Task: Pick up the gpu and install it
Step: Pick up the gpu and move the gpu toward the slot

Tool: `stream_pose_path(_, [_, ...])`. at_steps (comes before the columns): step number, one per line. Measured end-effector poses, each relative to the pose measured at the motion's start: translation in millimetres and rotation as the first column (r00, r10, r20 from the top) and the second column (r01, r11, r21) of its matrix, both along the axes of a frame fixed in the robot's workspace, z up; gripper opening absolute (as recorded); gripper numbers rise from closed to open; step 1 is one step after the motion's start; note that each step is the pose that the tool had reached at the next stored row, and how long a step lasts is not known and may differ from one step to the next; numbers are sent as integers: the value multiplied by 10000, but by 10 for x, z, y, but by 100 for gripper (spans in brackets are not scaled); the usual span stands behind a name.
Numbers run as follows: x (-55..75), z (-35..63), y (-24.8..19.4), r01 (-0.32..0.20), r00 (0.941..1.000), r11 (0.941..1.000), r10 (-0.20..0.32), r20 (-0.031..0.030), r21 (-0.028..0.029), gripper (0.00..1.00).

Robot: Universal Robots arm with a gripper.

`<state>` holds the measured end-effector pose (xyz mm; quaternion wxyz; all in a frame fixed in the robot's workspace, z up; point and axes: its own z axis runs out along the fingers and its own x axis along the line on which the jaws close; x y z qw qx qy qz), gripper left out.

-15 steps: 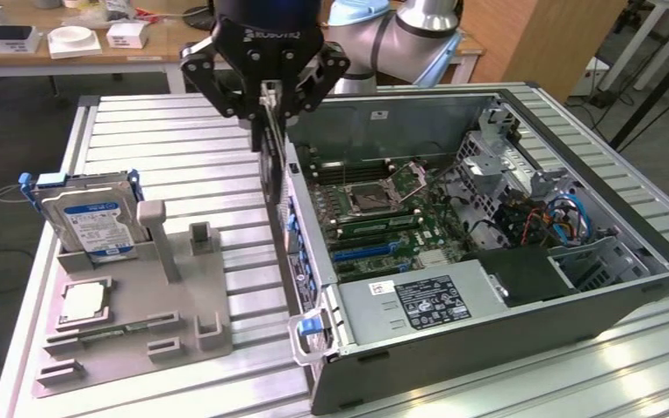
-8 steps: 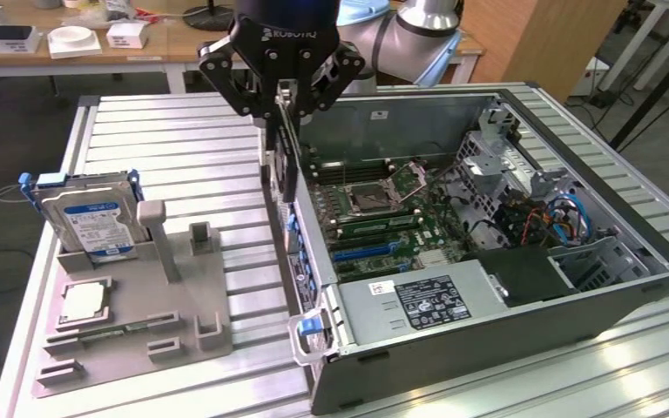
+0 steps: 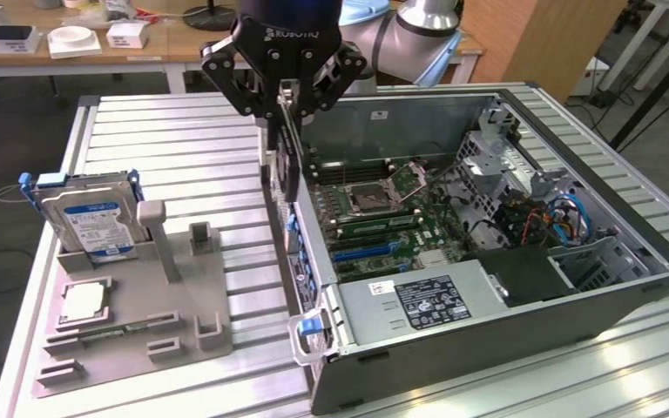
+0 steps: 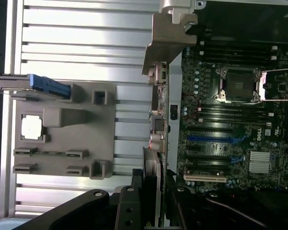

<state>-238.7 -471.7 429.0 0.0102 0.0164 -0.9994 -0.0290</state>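
My gripper (image 3: 288, 97) is shut on the gpu (image 3: 293, 152), a thin dark card that hangs edge-down from the fingers. In the wrist view the gpu (image 4: 158, 120) runs away from the gripper (image 4: 152, 184), with its silver bracket (image 4: 165, 40) at the far end. The card hangs over the wall of the open computer case (image 3: 613, 287) on the exterior view's left, above the edge of the motherboard (image 3: 387, 218). Blue and black slots (image 4: 206, 139) lie just inside that wall.
A grey holder (image 3: 137, 305) on the slatted table carries a blue-labelled hard drive (image 3: 91, 218), a processor (image 3: 84, 300) and a memory stick (image 3: 125, 331). The power supply (image 3: 428, 300) sits at the case's near end. Drive cages and cables fill the exterior view's right side.
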Motion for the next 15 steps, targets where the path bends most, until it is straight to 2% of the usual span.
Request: stream_pose_path(15, [164,0,0,3,10000,10000,-3,0,-1,28])
